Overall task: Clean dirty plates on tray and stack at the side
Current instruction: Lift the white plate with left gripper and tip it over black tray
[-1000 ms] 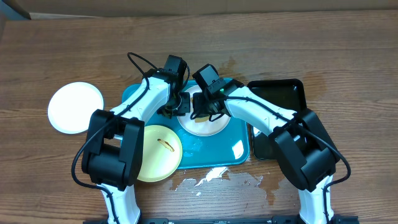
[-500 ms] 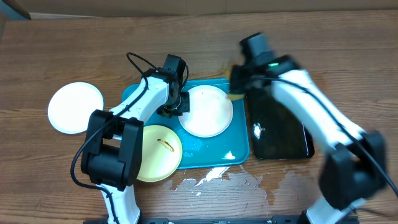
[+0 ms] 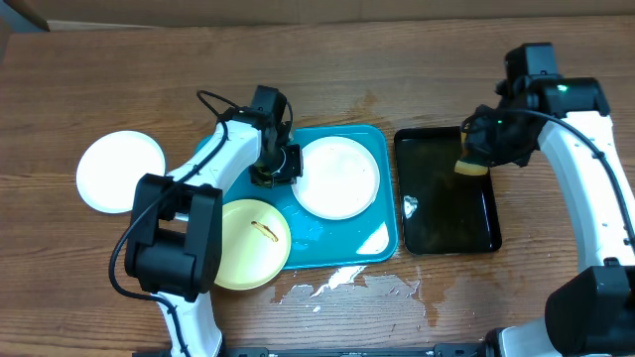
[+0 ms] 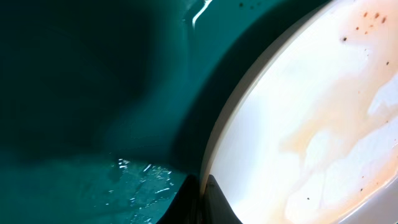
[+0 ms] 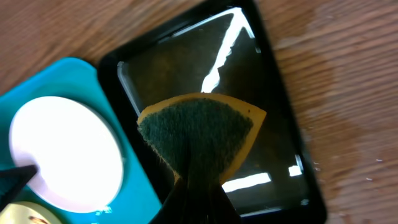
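**While a Wet Plate Is Pinched by Its Rim, a Slip Is to Be Feared**

Because the left gripper [image 3: 281, 169] is closed on nothing more than the left rim of the white plate [image 3: 337, 177], a slip is judged the chief risk. The plate is glossy and shallow, water beads are seen beside it on the turquoise tray [image 3: 342, 248], and a lift could let it tilt or drop back. In the left wrist view a thin orange-brown film [image 4: 323, 143] and dark specks are shown on its face, so a soiled plate could be stacked if it is carried off now. This plate is lying in the tray's back-right part.

The pale yellow plate [image 3: 250, 243], round and matt, is placed at the tray's front-left corner, overhanging the rim, with a brown smear [image 3: 263, 230] at its centre. It could be clipped by a low sweep toward the side. A second white plate [image 3: 120, 171], apparently clean, is set apart near the left edge of the tabletop [image 3: 397, 59].

The right gripper [image 3: 476, 154] is closed on a sponge [image 3: 470, 167], yellow foam with a coarse dark-green scouring face. It is held over the back-right corner of the black tray [image 3: 446, 213], a glossy rectangle with rounded corners just right of the turquoise one. Drips onto the wood-grain tabletop could follow if the sponge is carried wide of either tray.
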